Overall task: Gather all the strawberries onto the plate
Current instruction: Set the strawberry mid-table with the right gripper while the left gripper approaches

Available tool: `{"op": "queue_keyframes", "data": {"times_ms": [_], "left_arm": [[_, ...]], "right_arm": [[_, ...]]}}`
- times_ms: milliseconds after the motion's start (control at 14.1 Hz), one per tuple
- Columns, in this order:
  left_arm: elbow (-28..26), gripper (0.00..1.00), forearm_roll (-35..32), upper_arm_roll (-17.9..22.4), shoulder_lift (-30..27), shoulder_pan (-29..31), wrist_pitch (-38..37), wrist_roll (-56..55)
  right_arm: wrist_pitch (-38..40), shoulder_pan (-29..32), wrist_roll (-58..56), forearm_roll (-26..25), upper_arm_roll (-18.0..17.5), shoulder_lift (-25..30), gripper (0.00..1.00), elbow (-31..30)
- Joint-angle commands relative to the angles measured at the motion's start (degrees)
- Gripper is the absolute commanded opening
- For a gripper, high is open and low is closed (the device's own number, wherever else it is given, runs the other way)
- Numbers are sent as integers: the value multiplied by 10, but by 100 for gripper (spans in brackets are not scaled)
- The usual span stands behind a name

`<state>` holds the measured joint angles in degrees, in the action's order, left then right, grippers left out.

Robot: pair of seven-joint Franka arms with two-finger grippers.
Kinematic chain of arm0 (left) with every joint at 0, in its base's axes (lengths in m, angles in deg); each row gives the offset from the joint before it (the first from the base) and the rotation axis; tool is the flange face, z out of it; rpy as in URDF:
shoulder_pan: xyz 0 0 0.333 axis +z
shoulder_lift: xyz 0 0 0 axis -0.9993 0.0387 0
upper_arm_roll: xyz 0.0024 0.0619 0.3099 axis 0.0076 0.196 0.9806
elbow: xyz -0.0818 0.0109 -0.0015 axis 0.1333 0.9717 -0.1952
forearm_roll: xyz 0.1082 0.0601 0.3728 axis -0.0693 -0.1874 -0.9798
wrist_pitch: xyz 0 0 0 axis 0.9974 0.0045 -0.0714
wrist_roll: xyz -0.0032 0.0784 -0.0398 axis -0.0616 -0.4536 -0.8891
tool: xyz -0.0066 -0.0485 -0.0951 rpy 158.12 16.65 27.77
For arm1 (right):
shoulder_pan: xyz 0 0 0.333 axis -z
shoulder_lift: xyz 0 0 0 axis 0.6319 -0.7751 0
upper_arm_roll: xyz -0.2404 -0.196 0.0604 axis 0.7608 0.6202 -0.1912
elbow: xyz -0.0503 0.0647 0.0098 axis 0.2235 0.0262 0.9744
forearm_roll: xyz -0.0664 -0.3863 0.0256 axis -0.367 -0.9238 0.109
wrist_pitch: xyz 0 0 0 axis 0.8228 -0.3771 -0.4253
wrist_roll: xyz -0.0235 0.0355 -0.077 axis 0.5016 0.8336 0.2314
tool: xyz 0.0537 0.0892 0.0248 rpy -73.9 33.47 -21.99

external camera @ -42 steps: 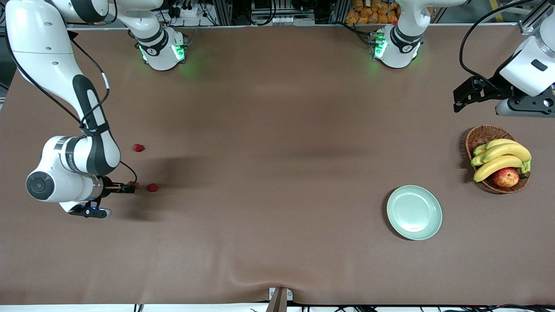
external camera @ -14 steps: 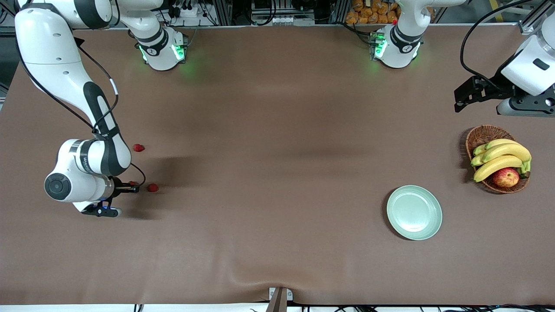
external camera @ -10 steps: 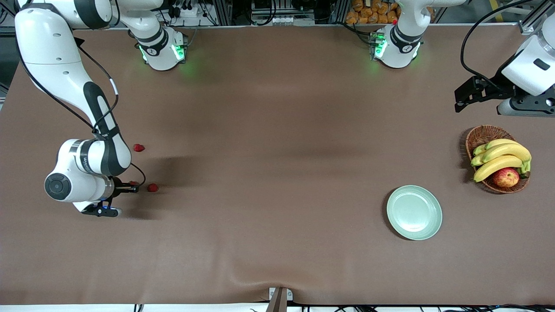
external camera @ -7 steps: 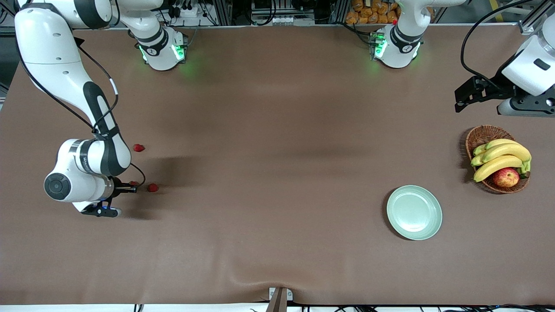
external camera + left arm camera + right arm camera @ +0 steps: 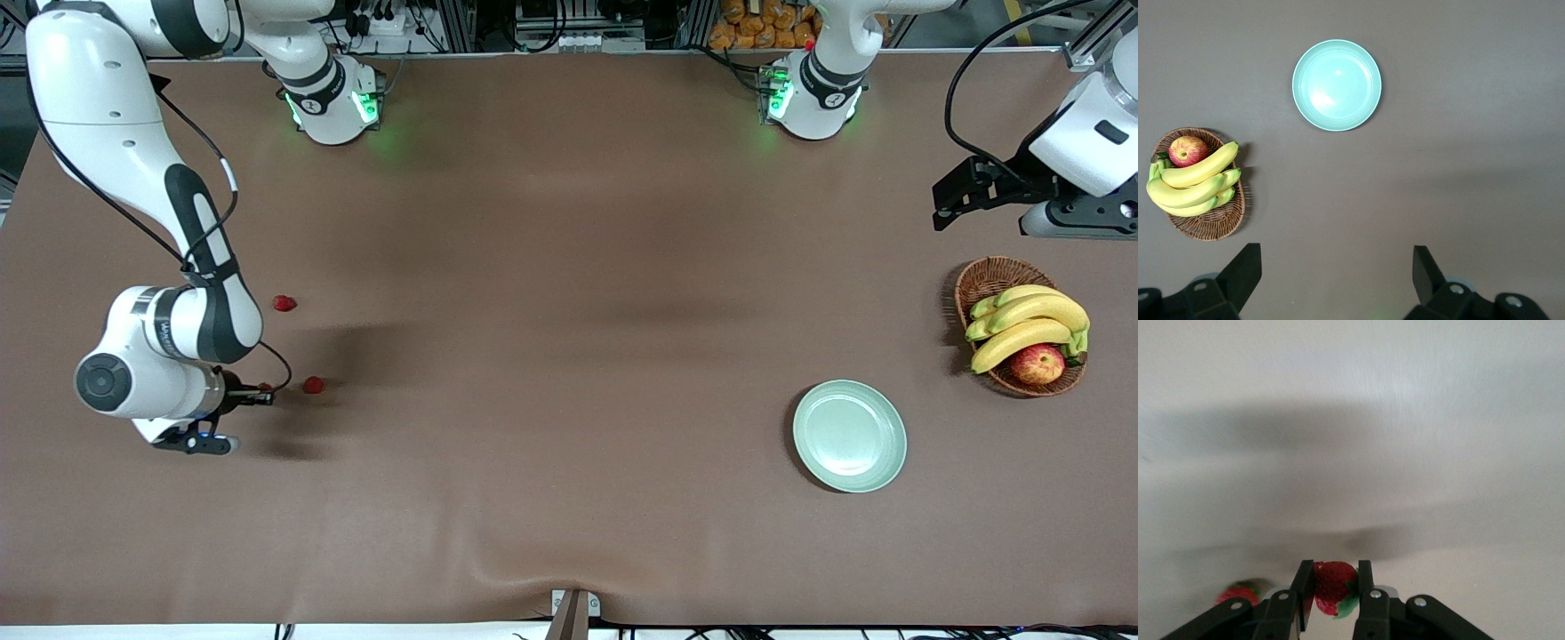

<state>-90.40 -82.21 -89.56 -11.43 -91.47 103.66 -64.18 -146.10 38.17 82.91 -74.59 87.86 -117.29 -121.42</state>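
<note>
Right wrist view shows the right gripper (image 5: 1332, 587) pinching 1 strawberry (image 5: 1333, 585) between its fingers, which grip only the sides of the berry. You should judge this hold as shallow: the berry is small and rounded, so a fast lift or swing could let it rotate and slip out. A harder squeeze could crush it.

Note the long carry. The plate (image 5: 850, 436) lies toward the left arm's end of the tabletop (image 5: 569, 311), well apart from the right gripper (image 5: 264, 395), which sits low at the right arm's end. You risk dropping the berry short of the rim during that travel.

2 more strawberries lie on the tabletop. The second strawberry (image 5: 313, 385) lies just beside the gripper, so a sideways departure could knock it away. The third strawberry (image 5: 284, 303) lies farther from the front camera.

The left gripper (image 5: 1335, 283) waits, jaws spread wide and empty, high over the tabletop beside the fruit basket (image 5: 996, 277).
</note>
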Motion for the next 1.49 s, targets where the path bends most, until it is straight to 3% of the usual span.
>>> {"op": "queue_keyframes", "data": {"times_ms": [0, 142, 283, 849, 991, 1203, 1415], "left_arm": [[9, 100, 10, -1, 0, 5, -11, 6], [10, 100, 10, -1, 1, 5, -11, 7], [9, 100, 10, 0, 2, 5, -11, 6], [8, 100, 7, 4, 14, 7, -11, 3], [8, 100, 7, 4, 25, 12, -11, 4], [8, 100, 9, 0, 51, 10, -10, -5], [11, 100, 10, -7, 112, -33, -4, -8]], "right_arm": [[12, -7, 1, 6, -15, 26, 0, 25], [18, -19, 21, 18, -27, 35, 0, 37], [39, -48, 79, 64, -28, 45, 0, 40], [52, -237, 384, 162, -28, 44, 0, 48], [49, -267, 404, 198, -28, 35, 6, 48], [40, -310, 405, 298, -27, 12, 8, 48], [-22, -342, 406, 324, -27, -4, 18, 45]]}}
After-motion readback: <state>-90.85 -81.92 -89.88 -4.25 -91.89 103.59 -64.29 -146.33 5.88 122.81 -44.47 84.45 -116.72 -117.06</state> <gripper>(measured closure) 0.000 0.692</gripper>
